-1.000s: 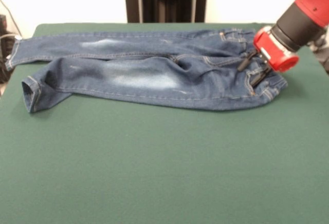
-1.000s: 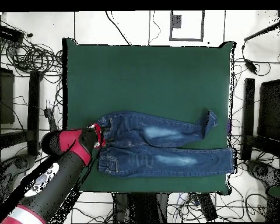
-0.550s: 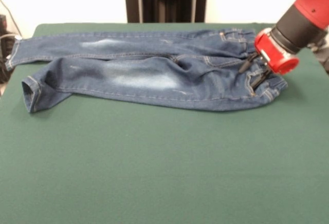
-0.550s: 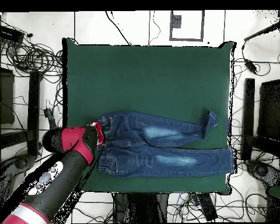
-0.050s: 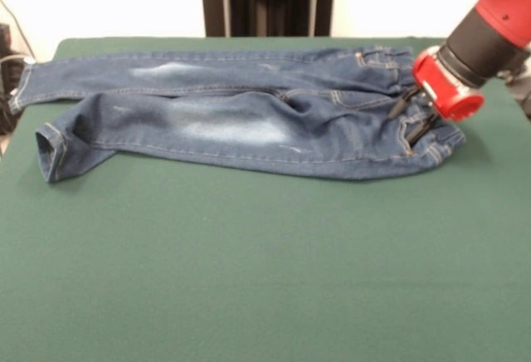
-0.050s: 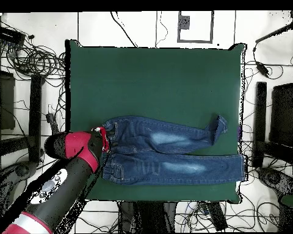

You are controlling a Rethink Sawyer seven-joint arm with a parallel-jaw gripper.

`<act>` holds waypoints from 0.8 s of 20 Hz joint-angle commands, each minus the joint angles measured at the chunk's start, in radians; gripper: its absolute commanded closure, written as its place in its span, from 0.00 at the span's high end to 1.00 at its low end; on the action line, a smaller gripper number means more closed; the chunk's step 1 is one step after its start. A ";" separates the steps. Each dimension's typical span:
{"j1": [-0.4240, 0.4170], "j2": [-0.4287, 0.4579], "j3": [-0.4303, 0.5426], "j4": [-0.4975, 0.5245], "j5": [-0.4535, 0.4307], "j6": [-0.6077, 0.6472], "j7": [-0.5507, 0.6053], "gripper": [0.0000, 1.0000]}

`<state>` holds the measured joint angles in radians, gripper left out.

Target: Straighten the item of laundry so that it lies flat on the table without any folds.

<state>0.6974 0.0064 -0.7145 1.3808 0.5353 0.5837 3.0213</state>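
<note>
The jeans (image 5: 241, 113) lie spread across the far part of the green bench (image 5: 265, 254), legs running toward the left of the front view and the gathered waistband at the right. In the overhead view the jeans (image 6: 170, 152) sit in the half of the bench (image 6: 155, 73) nearer the robot's base, waistband toward the left edge.

The far leg lies nearly straight, its cuff reaching the bench's left edge in the front view. The near leg is bent up at its end, so the cuff stands turned over rather than flat. Both thighs show pale faded patches, and soft wrinkles run through the seat and crotch.

The red and black arm (image 5: 489, 22) comes in from the upper right, and its jaws (image 5: 412, 117) point down onto the waistband. The two thin dark fingers (image 5: 399, 101) stand wide apart, tips on or in the denim. They are not pinching the waistband. In the overhead view the jaws show at the end of the arm (image 6: 57, 183).
</note>
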 commanded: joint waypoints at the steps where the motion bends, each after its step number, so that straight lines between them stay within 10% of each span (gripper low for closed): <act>1: 0.024 0.102 0.343 -0.120 0.194 -0.067 0.309 1.00; 16: 0.061 0.153 0.296 -0.225 0.233 0.019 0.353 1.00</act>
<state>0.7069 0.0304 -0.7429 1.3702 0.5948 0.6147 3.0262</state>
